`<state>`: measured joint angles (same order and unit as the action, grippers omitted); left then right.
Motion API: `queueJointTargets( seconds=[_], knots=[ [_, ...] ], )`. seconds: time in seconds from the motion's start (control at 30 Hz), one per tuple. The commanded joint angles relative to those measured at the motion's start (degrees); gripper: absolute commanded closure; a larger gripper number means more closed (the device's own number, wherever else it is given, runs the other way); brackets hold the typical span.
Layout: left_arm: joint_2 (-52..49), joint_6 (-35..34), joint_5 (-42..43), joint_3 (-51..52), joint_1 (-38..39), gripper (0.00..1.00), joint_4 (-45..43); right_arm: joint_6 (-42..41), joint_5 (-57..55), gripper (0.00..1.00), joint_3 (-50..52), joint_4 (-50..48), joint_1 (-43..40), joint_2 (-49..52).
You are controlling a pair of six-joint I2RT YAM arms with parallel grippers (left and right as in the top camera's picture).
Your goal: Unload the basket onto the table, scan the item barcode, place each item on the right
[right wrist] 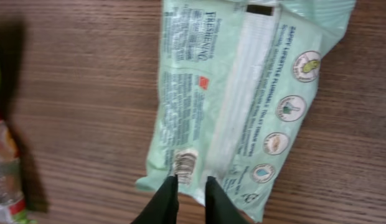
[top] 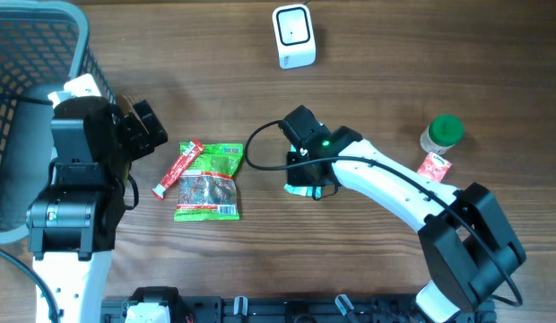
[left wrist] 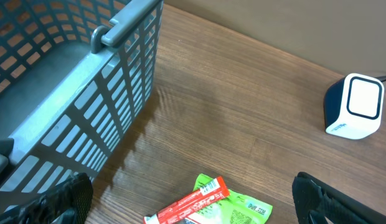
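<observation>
A pale green wipes pack (right wrist: 243,93) lies flat on the wooden table, printed back facing up. A barcode (right wrist: 184,164) shows near its lower edge. My right gripper (right wrist: 190,182) hovers over that lower edge, its two narrow black fingers slightly apart. From overhead the right gripper (top: 312,184) covers most of the pack (top: 300,189). The white scanner (top: 293,36) stands at the far middle of the table and also shows as the scanner (left wrist: 355,106) in the left wrist view. My left gripper (left wrist: 193,208) hangs wide open beside a grey mesh basket, holding nothing.
A red stick packet (top: 178,169) and a green snack bag (top: 208,182) lie left of centre. A grey mesh basket (top: 76,40) fills the far left corner. A green-lidded jar (top: 442,133) and a small red packet (top: 433,167) sit at the right.
</observation>
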<state>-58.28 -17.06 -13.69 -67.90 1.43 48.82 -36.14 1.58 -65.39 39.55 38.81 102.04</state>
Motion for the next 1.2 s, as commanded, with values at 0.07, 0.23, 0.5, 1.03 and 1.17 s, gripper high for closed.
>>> queueJointTargets(
  seconds=[0.07,0.23,0.5,1.03,1.17],
  knots=[
    [0.0,0.3,-0.5,-0.8,-0.3,0.00,-0.2,-1.5,-2.4,0.80,2.9,-3.8,0.0,-0.1],
    [0.0,0.3,-0.5,-0.8,-0.3,0.00,-0.2,-1.6,-2.4,0.80,3.0,-4.1,0.0,-0.1],
    [0.0,0.3,-0.5,-0.8,-0.3,0.00,-0.2,-1.6,-2.4,0.80,3.1,-4.2,0.0,-0.1],
    [0.0,0.3,-0.5,-0.8,-0.3,0.00,-0.2,-3.1,-2.8,0.75,3.2,-4.6,0.8,-0.1],
    [0.0,0.3,-0.5,-0.8,-0.3,0.00,-0.2,-3.1,-3.3,0.76,3.2,-4.6,1.1,0.1]
  ],
)
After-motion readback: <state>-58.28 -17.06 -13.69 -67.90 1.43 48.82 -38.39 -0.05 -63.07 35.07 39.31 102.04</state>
